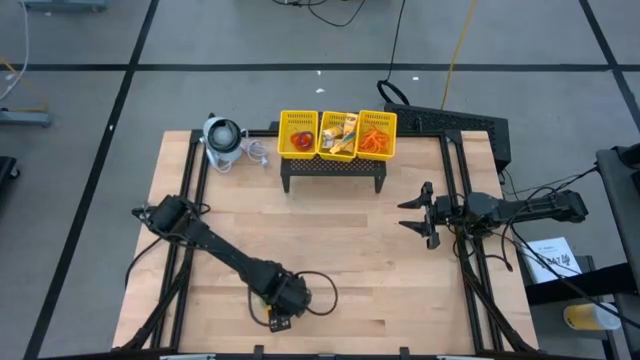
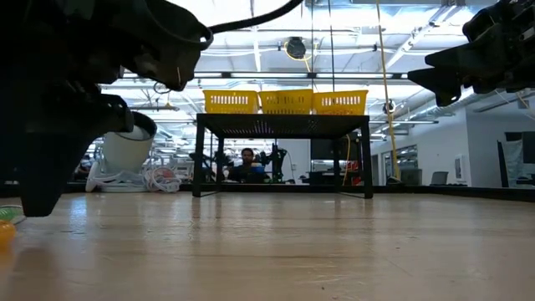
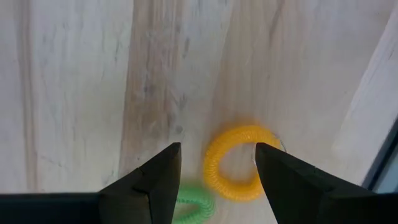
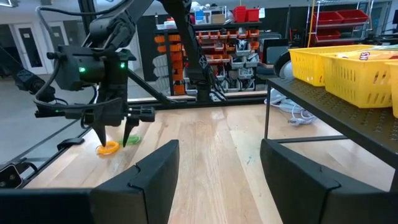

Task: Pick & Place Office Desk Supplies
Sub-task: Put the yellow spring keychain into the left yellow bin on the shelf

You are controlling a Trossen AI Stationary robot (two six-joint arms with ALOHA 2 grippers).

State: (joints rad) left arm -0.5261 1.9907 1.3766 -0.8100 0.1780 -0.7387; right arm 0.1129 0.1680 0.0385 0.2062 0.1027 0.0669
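Two rings lie at the lower centre of the high view: my left gripper [image 3: 217, 168] hangs with jaws apart around the orange ring [image 3: 235, 163] (green ring [image 3: 191, 208] beside it). My right gripper [image 1: 417, 214], also open, waits at centre right.

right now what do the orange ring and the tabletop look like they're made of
Orange ring: probably soft plastic, a glossy coiled loop with fine ribbing. Tabletop: pale wood, matte, with visible grain streaks and plank seams.

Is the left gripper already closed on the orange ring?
No: the left gripper stands open, its fingers astride the orange ring lying on the table.
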